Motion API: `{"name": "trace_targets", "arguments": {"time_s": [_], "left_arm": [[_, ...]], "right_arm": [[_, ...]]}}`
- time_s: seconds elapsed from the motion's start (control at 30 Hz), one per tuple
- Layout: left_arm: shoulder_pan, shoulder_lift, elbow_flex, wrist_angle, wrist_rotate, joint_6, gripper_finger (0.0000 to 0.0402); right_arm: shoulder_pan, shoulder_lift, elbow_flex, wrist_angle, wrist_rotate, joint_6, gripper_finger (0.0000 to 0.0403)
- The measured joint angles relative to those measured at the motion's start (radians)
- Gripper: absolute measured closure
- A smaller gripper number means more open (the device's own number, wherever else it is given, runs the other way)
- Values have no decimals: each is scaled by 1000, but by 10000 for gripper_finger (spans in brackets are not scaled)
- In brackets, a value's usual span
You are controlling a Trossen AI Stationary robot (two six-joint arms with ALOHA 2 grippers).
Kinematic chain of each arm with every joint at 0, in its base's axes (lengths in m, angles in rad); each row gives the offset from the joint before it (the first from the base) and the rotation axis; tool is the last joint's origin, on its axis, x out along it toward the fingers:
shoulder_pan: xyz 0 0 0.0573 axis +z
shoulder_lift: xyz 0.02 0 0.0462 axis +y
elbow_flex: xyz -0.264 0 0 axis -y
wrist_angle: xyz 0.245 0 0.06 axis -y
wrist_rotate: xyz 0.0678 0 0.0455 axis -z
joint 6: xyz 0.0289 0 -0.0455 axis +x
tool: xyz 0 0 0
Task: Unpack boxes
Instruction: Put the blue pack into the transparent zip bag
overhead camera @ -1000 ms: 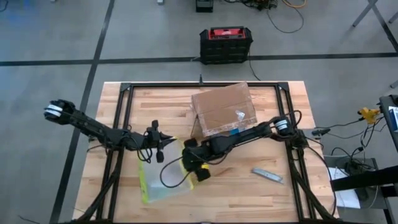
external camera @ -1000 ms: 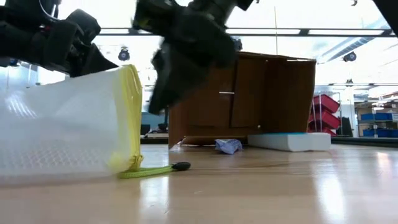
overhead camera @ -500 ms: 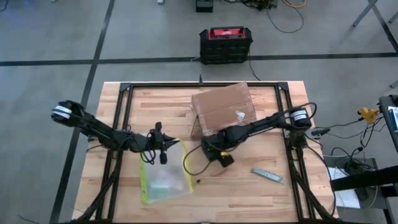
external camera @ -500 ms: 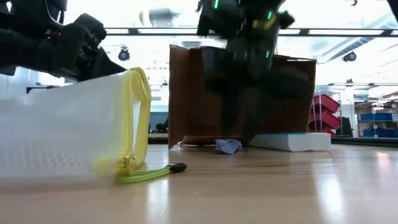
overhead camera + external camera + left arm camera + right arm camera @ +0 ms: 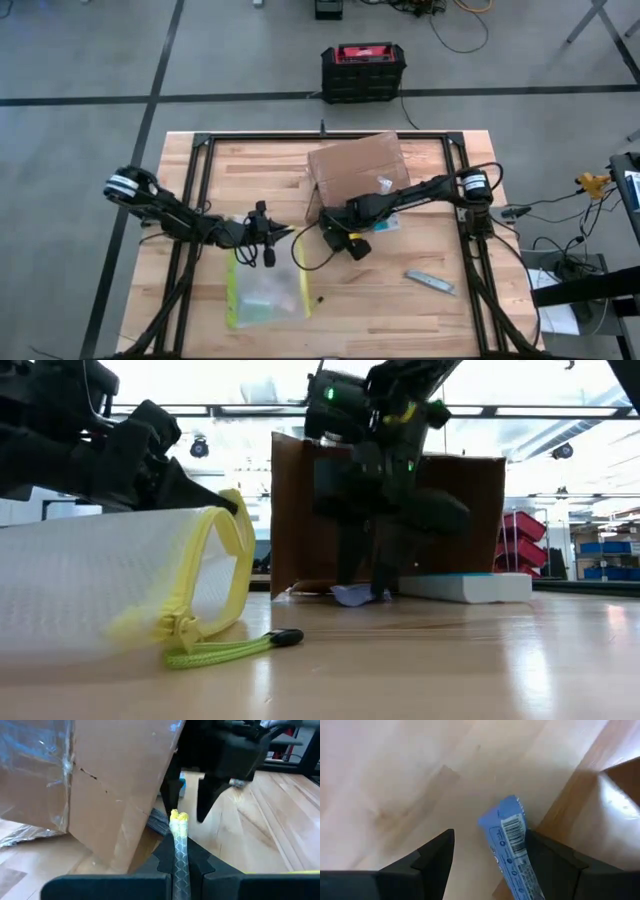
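Note:
The brown cardboard box lies at the table's far middle, its open side toward the near edge. My right gripper points down at the box's near left corner, open. A small blue packet lies on the table between its fingers, and I cannot tell if they touch it. The clear pouch with the yellow-green edge lies nearer, left of centre. My left gripper is shut on the pouch's far end. My left gripper pinches the pouch's yellow-green edge between its two fingers, at the pouch's far end. The fingers come nearly level from the table's left. That end is held up off the table, while the rest of the pouch rests on the wood.
A flat white-and-blue item lies at the box's mouth. A grey utility knife lies near the right front. The pouch's green pull cord trails on the table. A black-and-red case stands on the floor beyond the far edge.
My right gripper has left the pouch, gone toward the table's right and far side, and come down at the box's near left corner over the blue packet. My left gripper has sunk a little and shifted right, and the pouch's held end has come lower with it.

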Motion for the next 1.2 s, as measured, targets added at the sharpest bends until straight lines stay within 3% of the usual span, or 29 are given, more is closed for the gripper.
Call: {"name": "trace_targets", "arguments": {"time_s": [0.23,0.53,0.8,0.97,1.1,1.2], "left_arm": [[0,48,12,80,2,4,401],[0,-8,16,87,24,90,401],[2,-56,-5,81,23,119,401],[20,-76,-11,83,22,128,401],[41,-82,-9,98,22,163,401],[48,-90,-9,124,51,189,401]], "right_arm": [[-35,47,4,-3,-14,19,224],[-25,35,2,-14,-3,14,388],[63,-58,63,3,10,91,397],[158,-102,65,137,-24,173,400],[211,-61,45,309,-13,257,401],[236,0,36,338,21,303,402]]}}
